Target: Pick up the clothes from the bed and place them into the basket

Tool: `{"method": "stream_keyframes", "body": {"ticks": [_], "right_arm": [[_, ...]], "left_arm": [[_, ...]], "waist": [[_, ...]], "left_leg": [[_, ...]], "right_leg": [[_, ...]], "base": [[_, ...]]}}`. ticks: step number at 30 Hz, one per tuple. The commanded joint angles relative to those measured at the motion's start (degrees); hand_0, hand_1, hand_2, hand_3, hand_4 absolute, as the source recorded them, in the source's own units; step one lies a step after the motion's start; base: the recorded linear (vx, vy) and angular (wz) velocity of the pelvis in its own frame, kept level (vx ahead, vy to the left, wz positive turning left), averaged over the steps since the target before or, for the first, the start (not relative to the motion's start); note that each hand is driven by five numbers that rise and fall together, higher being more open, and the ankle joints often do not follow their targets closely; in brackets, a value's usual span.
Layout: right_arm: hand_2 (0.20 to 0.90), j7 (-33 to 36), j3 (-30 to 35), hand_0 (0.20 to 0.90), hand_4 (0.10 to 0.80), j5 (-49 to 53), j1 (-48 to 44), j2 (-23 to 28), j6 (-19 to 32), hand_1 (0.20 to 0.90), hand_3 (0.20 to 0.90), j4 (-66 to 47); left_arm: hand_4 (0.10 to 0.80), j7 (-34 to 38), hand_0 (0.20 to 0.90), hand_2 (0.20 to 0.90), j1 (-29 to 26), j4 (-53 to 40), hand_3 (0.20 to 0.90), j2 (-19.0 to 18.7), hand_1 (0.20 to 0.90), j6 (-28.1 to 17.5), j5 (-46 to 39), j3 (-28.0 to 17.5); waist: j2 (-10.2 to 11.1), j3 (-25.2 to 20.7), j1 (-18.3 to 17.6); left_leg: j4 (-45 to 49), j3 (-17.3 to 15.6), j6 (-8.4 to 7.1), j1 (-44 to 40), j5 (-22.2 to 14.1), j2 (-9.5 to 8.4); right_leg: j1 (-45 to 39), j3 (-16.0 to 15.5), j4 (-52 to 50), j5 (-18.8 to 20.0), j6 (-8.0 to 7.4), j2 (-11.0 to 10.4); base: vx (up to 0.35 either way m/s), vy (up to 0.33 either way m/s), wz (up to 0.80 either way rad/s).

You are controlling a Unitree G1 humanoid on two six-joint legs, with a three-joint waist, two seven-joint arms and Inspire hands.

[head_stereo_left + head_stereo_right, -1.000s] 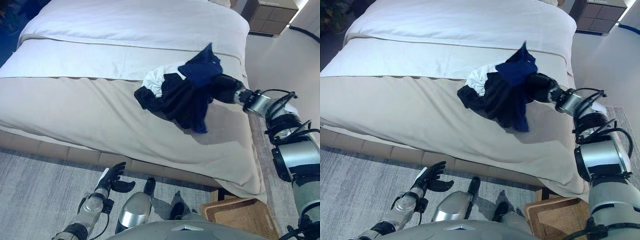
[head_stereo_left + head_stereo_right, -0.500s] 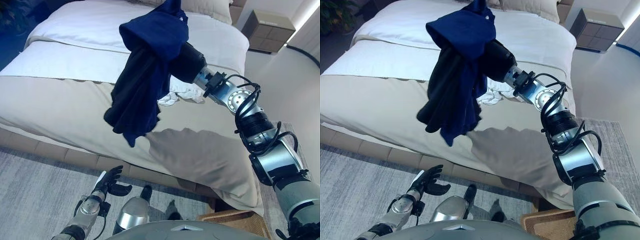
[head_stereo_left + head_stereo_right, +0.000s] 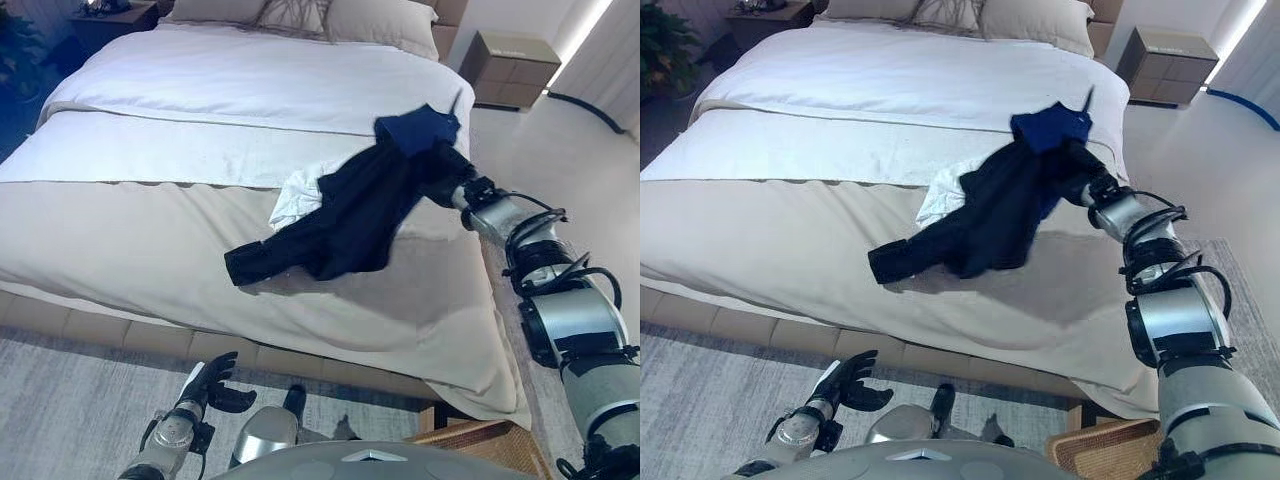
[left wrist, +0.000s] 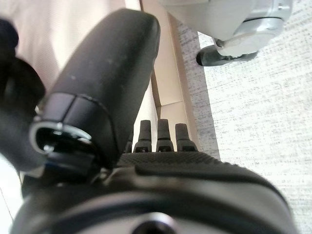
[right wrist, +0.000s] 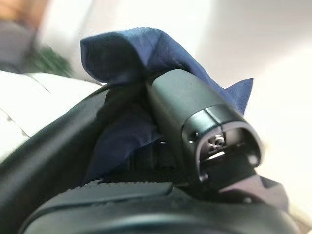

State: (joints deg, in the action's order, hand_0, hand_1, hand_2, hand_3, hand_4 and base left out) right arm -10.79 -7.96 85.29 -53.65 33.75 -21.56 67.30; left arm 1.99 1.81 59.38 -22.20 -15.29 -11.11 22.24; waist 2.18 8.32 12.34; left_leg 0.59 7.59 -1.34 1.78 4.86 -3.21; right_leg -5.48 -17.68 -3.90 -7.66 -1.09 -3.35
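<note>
Soft, even room light, brightest at the far right.
Faint shadow under the dark clothes [image 3: 340, 215]; wrist views blurred, perhaps by closeness.

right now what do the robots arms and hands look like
Both arms are silver-grey metal in rounded segments with black joint bands. Black cables loop along the right arm near the wrist. The right hand is dark with a smooth rounded thumb; the left hand is dark too, with ridged black fingers and a white strip at its side.
</note>
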Motion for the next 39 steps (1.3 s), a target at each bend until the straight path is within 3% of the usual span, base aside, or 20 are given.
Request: {"method": "stream_keyframes", "body": {"ticks": [1, 13, 20, 25, 26, 30, 36, 37, 38, 39], "right_arm": [[0.3, -3.4, 4.0, 0.3, 0.1, 2.5, -6.4, 5.0, 4.7, 0.3, 0.2, -4.1], [0.3, -12.0, -0.9, 0.3, 0.1, -9.4, -4.9, 4.3, -4.4, 0.3, 0.2, 2.4], [0.3, -26.8, -4.1, 0.3, 0.1, -14.8, -4.2, 4.1, -11.6, 0.3, 0.2, 0.1], [0.3, -34.9, -6.6, 0.3, 0.1, -9.3, -2.5, 2.0, -14.1, 0.3, 0.2, -6.6], [0.3, -35.2, -7.3, 0.3, 0.1, -4.4, -1.4, 0.5, -13.3, 0.3, 0.2, -10.1], [0.3, -24.1, -5.9, 0.3, 0.1, 6.0, -0.6, -1.8, -8.2, 0.3, 0.2, -13.0], [0.3, -10.0, 2.2, 0.3, 0.1, 10.9, -1.9, -0.7, -9.2, 0.3, 0.2, -1.4], [0.356, -8.5, 3.4, 0.356, 0.166, 6.7, -1.9, -0.6, -9.6, 0.356, 0.266, 1.4], [0.9, -7.3, 3.8, 0.9, 0.8, 3.2, -2.1, -0.2, -10.5, 0.9, 0.9, 4.2], [0.9, -7.6, 3.7, 0.9, 0.8, 1.2, -2.3, 0.3, -10.6, 0.9, 0.9, 6.1]], "left_arm": [[0.8, 0.6, 0.9, 0.9, -2.5, 0.3, 0.9, -0.2, 0.9, -5.2, -0.3, 1.2], [0.8, 1.7, 0.9, 0.9, -4.6, -1.6, 0.9, 0.2, 0.9, -4.9, -1.2, 2.1], [0.8, 1.2, 0.9, 0.9, -3.4, -3.0, 0.9, -1.0, 0.9, -3.9, -0.5, 2.0], [0.8, 0.3, 0.9, 0.9, -2.3, -3.9, 0.9, -1.9, 0.9, -3.9, 0.0, 1.9], [0.8, 0.1, 0.9, 0.9, -2.2, -3.8, 0.9, -2.1, 0.9, -4.2, 0.0, 2.2], [0.8, -0.1, 0.9, 0.9, -1.9, -4.1, 0.9, -2.0, 0.9, -3.9, 0.4, 2.4], [0.8, 0.0, 0.9, 0.9, -2.3, -2.3, 0.9, -0.9, 0.9, -4.6, 0.2, 2.8], [0.8, 0.2, 0.9, 0.9, -2.6, -2.1, 0.9, -0.7, 0.9, -4.6, -0.1, 3.0], [0.8, 0.6, 0.9, 0.9, -2.8, -1.8, 0.9, -0.3, 0.9, -4.6, -0.4, 3.2], [0.8, 0.9, 0.9, 0.9, -3.0, -1.7, 0.9, -0.1, 0.9, -4.5, -0.7, 3.4]], "waist": [[-0.1, -2.9, 0.1], [-1.1, 1.0, 0.6], [-0.6, 0.6, 1.1], [-0.3, 0.4, 1.5], [-0.3, 0.6, 1.6], [-0.4, 0.4, 1.8], [-1.1, -0.1, 2.0], [-1.3, 0.1, 2.0], [-1.5, 0.2, 1.9], [-1.7, 0.3, 1.9]], "left_leg": [[-1.0, -0.2, 3.05, -3.1, -3.9, -2.03], [-2.2, 1.5, 2.72, -1.2, -2.2, -2.31], [-3.1, 2.4, 2.42, -1.8, -1.8, -2.43], [-3.1, 2.8, 2.26, -2.0, -1.6, -2.46], [-2.8, 2.9, 2.24, -2.0, -1.7, -2.51], [-2.3, 3.1, 2.3, -2.0, -2.1, -2.63], [-2.2, 3.2, 2.56, -1.9, -2.3, -2.8], [-2.2, 3.2, 2.64, -2.0, -2.4, -2.79], [-2.3, 3.2, 2.69, -1.9, -2.3, -2.76], [-2.4, 3.1, 2.65, -1.8, -2.2, -2.69]], "right_leg": [[2.8, 2.4, -0.6, 6.6, 0.4, 0.0], [4.7, 1.7, 0.0, 7.3, 0.86, 0.2], [4.1, 0.9, 0.5, 7.2, 0.88, 0.4], [3.9, 0.3, 0.3, 7.1, 0.81, 0.3], [3.8, 0.2, 0.1, 7.0, 0.76, 0.3], [3.5, -0.1, -0.1, 6.8, 0.65, 0.1], [3.6, -0.3, -0.2, 6.6, 0.56, -0.1], [3.6, -0.2, -0.5, 6.6, 0.6, -0.1], [3.8, -0.2, -0.4, 6.7, 0.61, -0.2], [3.9, -0.2, -0.3, 6.8, 0.64, -0.2]], "base": [[-0.028, -0.006, -0.06], [-0.064, -0.017, 0.01], [0.007, -0.002, 0.01], [0.035, -0.007, 0.06], [0.035, -0.005, 0.07], [0.045, 0.005, 0.09], [0.038, 0.022, 0.05], [0.001, 0.027, 0.03], [0.0, 0.0, 0.0], [-0.017, 0.031, 0.01]]}}
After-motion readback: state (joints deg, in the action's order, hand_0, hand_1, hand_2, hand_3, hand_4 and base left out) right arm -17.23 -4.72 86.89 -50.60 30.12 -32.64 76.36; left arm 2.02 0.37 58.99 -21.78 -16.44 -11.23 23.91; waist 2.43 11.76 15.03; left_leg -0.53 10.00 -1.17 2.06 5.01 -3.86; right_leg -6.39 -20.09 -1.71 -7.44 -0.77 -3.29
